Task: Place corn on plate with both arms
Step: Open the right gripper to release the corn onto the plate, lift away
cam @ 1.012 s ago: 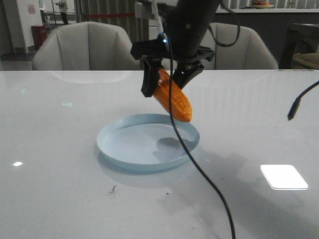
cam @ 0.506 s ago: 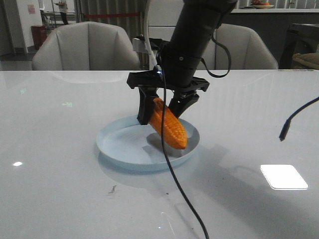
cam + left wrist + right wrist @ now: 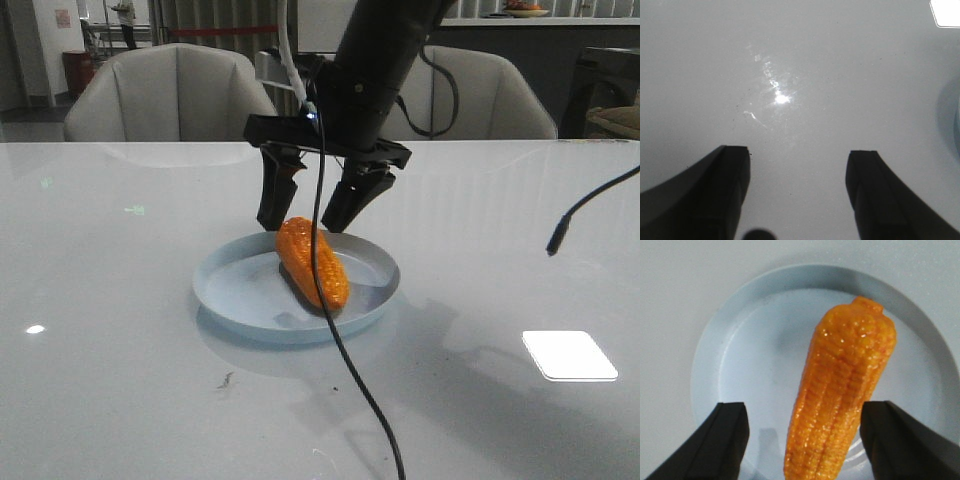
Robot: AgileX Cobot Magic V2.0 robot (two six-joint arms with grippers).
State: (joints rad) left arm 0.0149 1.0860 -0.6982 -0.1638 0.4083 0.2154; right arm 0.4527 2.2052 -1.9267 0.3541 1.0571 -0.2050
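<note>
The orange corn (image 3: pixel 312 262) lies on its side in the pale blue plate (image 3: pixel 230 300) at the middle of the table. My right gripper (image 3: pixel 302 222) hangs just above the corn's far end, open, its fingers apart on either side and not touching it. In the right wrist view the corn (image 3: pixel 845 385) lies on the plate (image 3: pixel 755 355) between the spread fingers of the right gripper (image 3: pixel 805 410). My left gripper (image 3: pixel 797 155) is open and empty over bare table. A sliver of the plate's edge (image 3: pixel 957 120) shows at the side of the left wrist view. The left gripper does not show in the front view.
A black cable (image 3: pixel 345 350) hangs from the right arm across the plate's front toward the near table edge. Another cable end (image 3: pixel 556 240) hangs at the right. Grey chairs (image 3: pixel 170 95) stand behind the table. A bright light patch (image 3: pixel 568 355) lies on the table at the right.
The right gripper carried the corn down into the plate, then opened. The corn has gone from tilted in the fingers to lying free on the plate.
</note>
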